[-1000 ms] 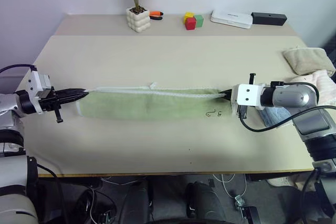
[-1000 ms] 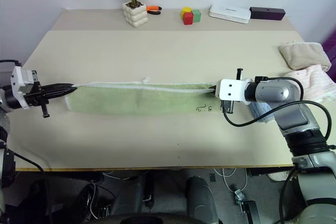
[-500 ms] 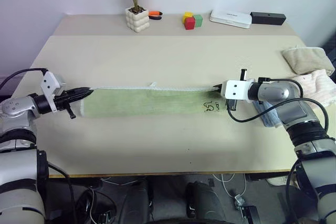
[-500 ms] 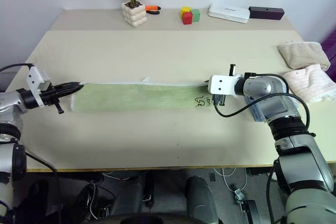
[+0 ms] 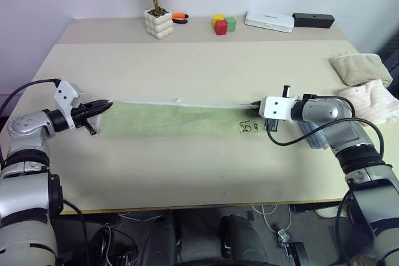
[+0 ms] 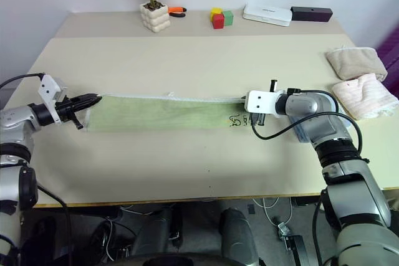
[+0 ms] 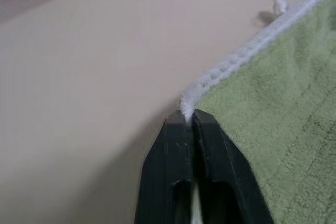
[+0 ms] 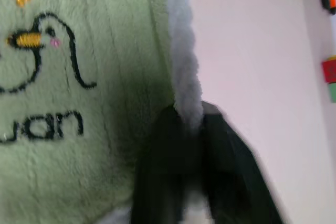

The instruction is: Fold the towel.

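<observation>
Left eye view: wide beige table (image 5: 187,60), bare in the middle, clutter along the far edge and folded cloths at the right. Across its middle, the towel (image 5: 177,120), light green, already folded into a long narrow strip, long axis running left to right, whitish edging along the far side, small dark printed mark near the right end. At the left end, left gripper (image 5: 103,106), pointing right along the strip, fingers nearly together and pinching the far-left corner by its edging, as seen up close in the left wrist view (image 7: 190,116). At the right end, right gripper (image 5: 255,106), pointing left, likewise clamped on the far-right corner's white edging (image 8: 185,109) just beyond the printed mark. Strip stretched flat between both, each arm equally at its own corner. Probably next: both grippers letting go of the corners, leaving the strip lying flat at full length.
</observation>
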